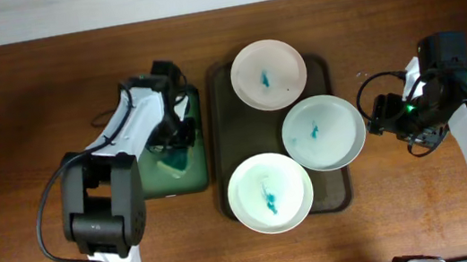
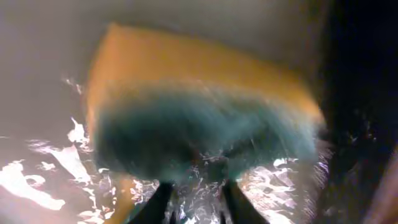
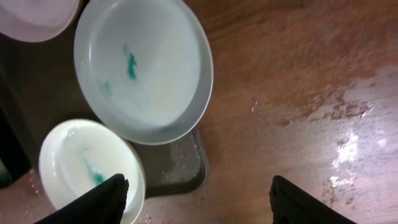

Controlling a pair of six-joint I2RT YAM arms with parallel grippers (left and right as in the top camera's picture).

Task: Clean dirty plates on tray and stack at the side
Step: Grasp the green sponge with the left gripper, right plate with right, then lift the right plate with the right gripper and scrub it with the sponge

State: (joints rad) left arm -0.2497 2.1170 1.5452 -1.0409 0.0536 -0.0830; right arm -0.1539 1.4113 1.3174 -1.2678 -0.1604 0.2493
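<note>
Three white plates with blue-green smears lie on the dark tray (image 1: 226, 132): a far one (image 1: 268, 74), a middle one (image 1: 323, 131) and a near one (image 1: 270, 192). My left gripper (image 1: 176, 138) is down in the green basin (image 1: 177, 182). In the left wrist view its fingers (image 2: 196, 193) are pinched on a yellow sponge with a green scouring face (image 2: 199, 106), blurred, over wet glinting water. My right gripper (image 1: 385, 115) hangs open and empty just right of the tray. Its view shows the middle plate (image 3: 143, 68), the near plate (image 3: 81, 162) and the tray corner (image 3: 180, 168).
The green basin stands against the tray's left edge. Bare brown wood lies to the right of the tray, with wet spots (image 3: 336, 112) on it. The right arm's cables loop beside the tray's right rim.
</note>
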